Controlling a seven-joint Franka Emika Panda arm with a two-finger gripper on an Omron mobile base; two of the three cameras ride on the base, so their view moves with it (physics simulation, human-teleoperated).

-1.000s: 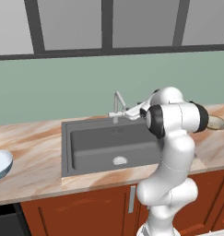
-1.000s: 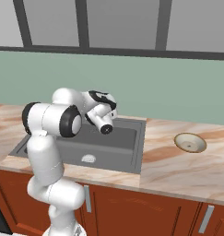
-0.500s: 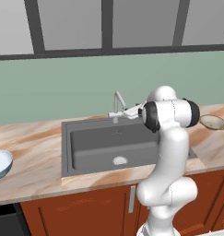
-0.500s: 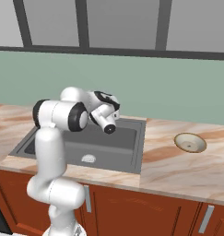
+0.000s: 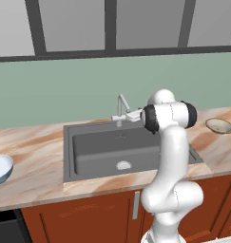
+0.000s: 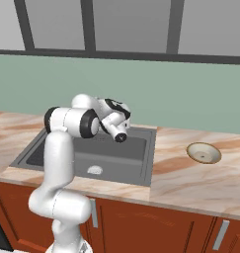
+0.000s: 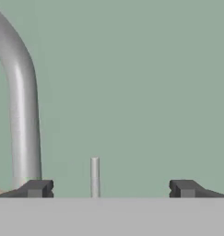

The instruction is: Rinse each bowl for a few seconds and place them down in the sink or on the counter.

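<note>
Pale blue-white bowl [image 5: 0,168], far left on the counter [image 5: 36,156], cut by the edge of the left base view; it sits well apart from the sink [image 5: 112,154], so it looks not yet rinsed. Dark grey sink, centre, recessed in the marble top, with a round silver drain [image 5: 123,165] on its floor and nothing else seen in the basin. Silver tap [image 5: 121,108] at the back rim, its arched spout [image 7: 22,110] rising at the left of the hand view and a thin upright lever [image 7: 94,177] standing between the finger tips. Gripper [image 7: 109,188] held level at the tap, aimed at the green wall [image 7: 132,69]; its jaws stand wide, one dark tip [image 7: 37,188] just beside the spout's foot and the other well to the right, with nothing between them but the lever, which they do not touch. This placing suggests, as a judgement, that the water is to be started first, before either bowl is fetched. In the right base view the white arm [image 6: 67,148] bends over the sink's left half towards the tap. Beige-tan bowl [image 6: 204,152], right of the sink, upright and alone on the counter, also awaiting its turn. No brand, label or writing can be read anywhere
</note>
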